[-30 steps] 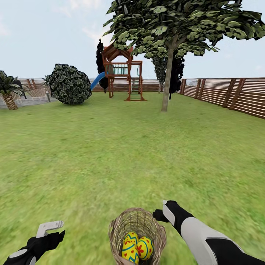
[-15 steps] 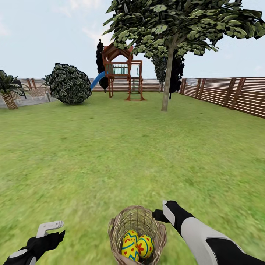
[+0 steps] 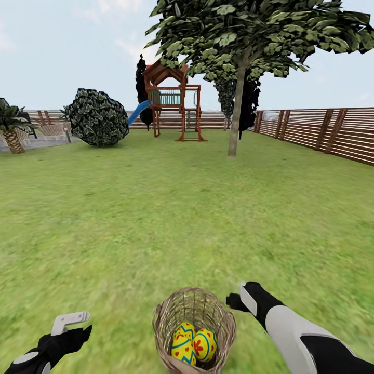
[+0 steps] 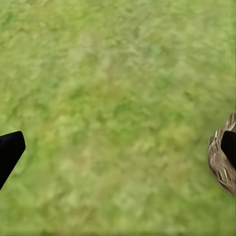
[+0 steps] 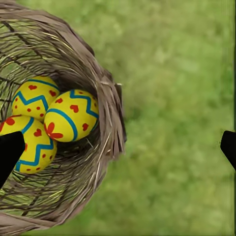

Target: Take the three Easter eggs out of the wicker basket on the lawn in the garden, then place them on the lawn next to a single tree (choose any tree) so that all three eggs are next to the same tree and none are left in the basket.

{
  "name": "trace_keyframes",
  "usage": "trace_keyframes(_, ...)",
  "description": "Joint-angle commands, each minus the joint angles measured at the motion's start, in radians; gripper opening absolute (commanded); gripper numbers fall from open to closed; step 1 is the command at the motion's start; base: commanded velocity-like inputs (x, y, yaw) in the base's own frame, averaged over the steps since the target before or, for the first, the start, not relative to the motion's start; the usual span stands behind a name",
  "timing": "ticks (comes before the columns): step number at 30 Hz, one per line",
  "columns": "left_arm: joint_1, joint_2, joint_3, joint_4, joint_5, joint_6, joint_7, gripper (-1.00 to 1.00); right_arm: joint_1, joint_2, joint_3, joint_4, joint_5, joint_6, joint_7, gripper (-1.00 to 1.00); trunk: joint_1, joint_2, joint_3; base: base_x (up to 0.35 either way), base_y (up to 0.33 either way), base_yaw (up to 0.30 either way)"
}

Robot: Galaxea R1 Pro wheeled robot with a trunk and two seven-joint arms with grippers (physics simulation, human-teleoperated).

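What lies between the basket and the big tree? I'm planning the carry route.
In the head view, only bare lawn lies between the wicker basket and the tree; the playset stands off to the side.

Three yellow zigzag-banded Easter eggs (image 5: 46,120) lie clustered inside the upright wicker basket (image 3: 194,327) on the lawn (image 3: 171,218); the tree (image 3: 236,111) stands far off.

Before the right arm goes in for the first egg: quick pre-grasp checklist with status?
1. All three Easter eggs in the wicker basket: ok.
2. Basket upright on the lawn, mouth unobstructed: ok.
3. Right gripper open and empty: ok.
4. Right gripper over the eggs: not ok; one fingertip is over the basket, the other over grass.
5. Left gripper clear of the basket: ok.
6. Drop-off tree in sight: ok, far across the lawn.
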Motion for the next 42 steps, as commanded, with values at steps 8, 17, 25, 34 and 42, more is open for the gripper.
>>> trace_keyframes(8,0.000,0.000,0.001,-0.001,0.000,0.005,-0.005,1.00,-0.002,-0.008,-0.004,-0.002,-0.010,0.001,-0.009,1.00,0.031,-0.057,-0.026,0.000,0.000,0.000)
trace_keyframes(17,0.000,0.000,0.001,-0.001,0.000,0.005,-0.005,1.00,-0.002,-0.004,-0.002,-0.002,-0.011,0.000,-0.009,1.00,0.065,-0.120,-0.054,0.000,0.000,0.000)
trace_keyframes(25,0.000,0.000,0.001,-0.001,0.000,0.005,-0.005,1.00,-0.004,-0.003,-0.002,-0.009,-0.010,0.000,-0.009,1.00,0.096,-0.176,-0.079,0.000,0.000,0.000)
trace_keyframes(34,0.000,0.000,0.001,-0.001,0.000,0.005,-0.005,1.00,-0.004,-0.001,-0.001,-0.011,-0.011,0.000,-0.009,1.00,0.130,-0.239,-0.107,0.000,0.000,0.000)
trace_keyframes(42,0.000,0.000,0.002,-0.001,0.000,0.005,-0.005,1.00,-0.004,0.012,0.000,-0.012,-0.010,0.000,-0.009,1.00,0.161,-0.295,-0.132,0.000,0.000,0.000)
